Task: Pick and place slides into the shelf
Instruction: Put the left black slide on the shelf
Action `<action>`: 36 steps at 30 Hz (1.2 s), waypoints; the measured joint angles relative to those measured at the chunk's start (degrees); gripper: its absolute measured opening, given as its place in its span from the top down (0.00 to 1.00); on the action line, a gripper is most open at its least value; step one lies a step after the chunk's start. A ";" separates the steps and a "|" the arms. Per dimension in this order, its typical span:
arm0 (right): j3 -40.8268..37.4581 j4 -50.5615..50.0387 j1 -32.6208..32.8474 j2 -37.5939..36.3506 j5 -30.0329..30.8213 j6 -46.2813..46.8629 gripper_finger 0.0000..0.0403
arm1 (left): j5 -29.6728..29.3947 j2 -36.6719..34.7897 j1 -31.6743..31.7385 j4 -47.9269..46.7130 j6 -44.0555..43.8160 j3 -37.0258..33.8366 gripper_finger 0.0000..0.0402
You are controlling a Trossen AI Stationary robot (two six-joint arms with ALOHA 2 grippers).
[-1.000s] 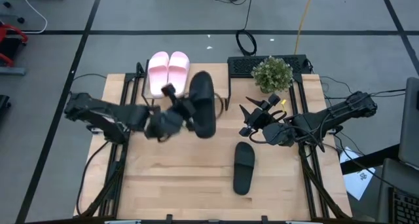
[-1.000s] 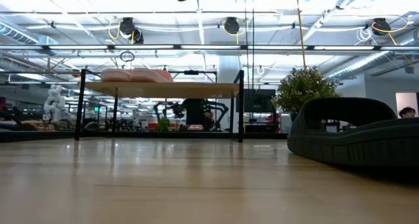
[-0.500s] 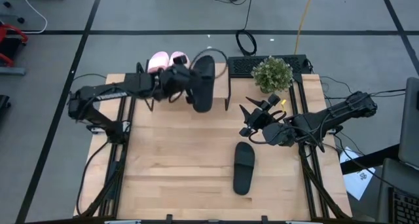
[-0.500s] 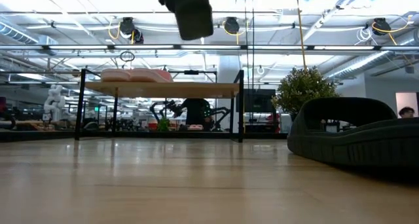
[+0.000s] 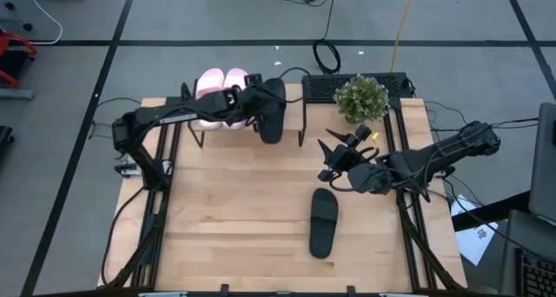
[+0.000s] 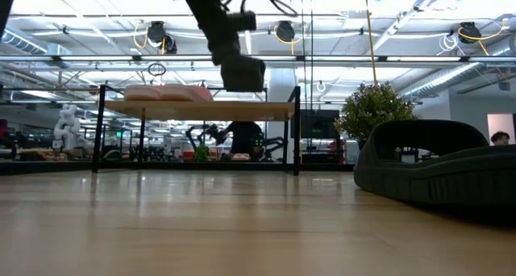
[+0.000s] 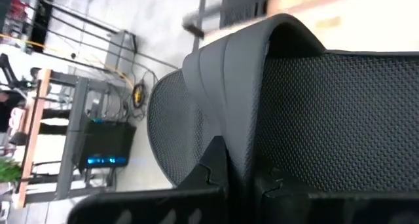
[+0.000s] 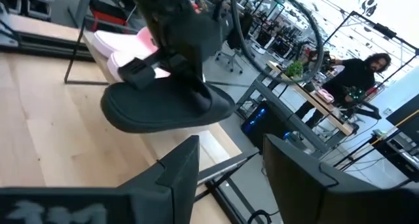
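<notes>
Slides are half sorted: the pink pair (image 5: 222, 87) lies side by side on the shelf (image 5: 294, 103), toward its left end, which leaves the right half of the board bare for the black pair. The left gripper (image 5: 251, 104) is stretched over that bare part with its fingers clamped on one black slide (image 5: 271, 111), probably so it can be set down just beside the pink ones. From above, slide and board overlap, so height cannot be judged there; the low view shows the slide (image 6: 242, 73) hanging clear above the board (image 6: 201, 108), not touching. The left wrist view fills with the strap (image 7: 262, 99) pinched between the fingers. The second black slide (image 5: 322, 221) lies on the table, near the right gripper (image 5: 334, 161), which waits with fingers apart, holding nothing.
</notes>
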 joint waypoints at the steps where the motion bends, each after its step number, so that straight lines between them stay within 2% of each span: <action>1: -0.38 0.05 0.00 0.00 0.00 0.04 0.60 | -0.06 0.68 0.38 -0.03 0.48 0.00 1.00; 9: -4.38 0.12 0.00 0.00 0.07 1.56 0.60 | -1.22 1.80 2.85 3.26 3.22 0.04 1.00; 14: -4.94 0.63 0.00 0.00 0.10 1.58 0.60 | -0.86 1.81 4.54 0.67 4.19 0.04 1.00; 24: -4.94 4.50 0.00 0.00 0.06 -0.85 0.60 | 4.37 1.24 7.41 0.12 4.59 0.04 1.00; 32: -4.96 4.87 0.02 0.00 0.03 -0.99 0.60 | 4.41 1.30 8.04 -0.82 4.88 -0.21 1.00; 36: -4.97 4.87 0.02 0.00 0.01 -0.99 0.60 | 4.14 1.26 8.04 3.04 5.70 -2.97 1.00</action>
